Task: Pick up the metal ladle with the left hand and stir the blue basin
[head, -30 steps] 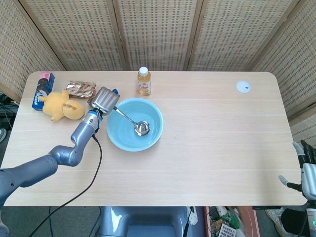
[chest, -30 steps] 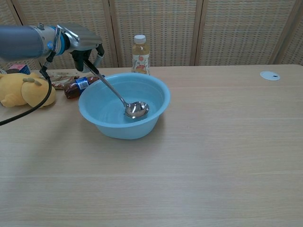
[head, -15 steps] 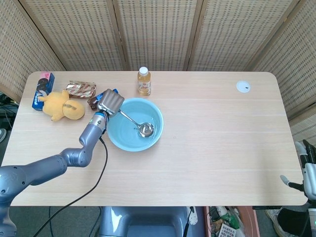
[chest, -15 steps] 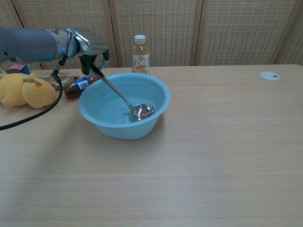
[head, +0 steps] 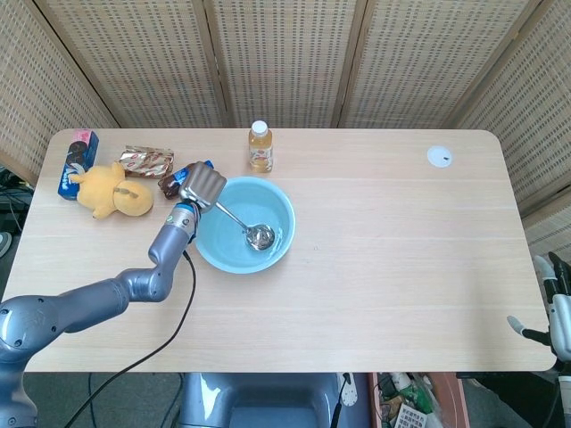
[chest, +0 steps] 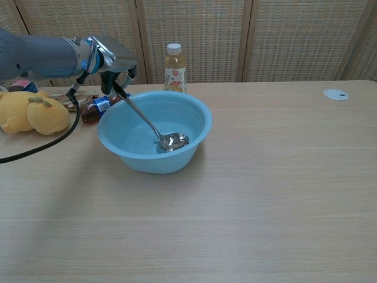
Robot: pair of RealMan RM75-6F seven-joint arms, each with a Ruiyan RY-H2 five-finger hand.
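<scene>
Woven screens back the wooden table (head: 375, 267). At its left edge sits a yellow plush toy (head: 112, 190). My left hand (head: 202, 186) clamps its fingers (chest: 115, 89) on the metal ladle (chest: 154, 128), bowl inside the blue basin (chest: 200, 127). Open table spreads rightward. My right hand (head: 555, 308) hangs off the right edge, fingers apart.

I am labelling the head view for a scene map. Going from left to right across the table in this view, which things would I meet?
Blue snack box → yellow plush toy → left hand → blue basin → white disc.
</scene>
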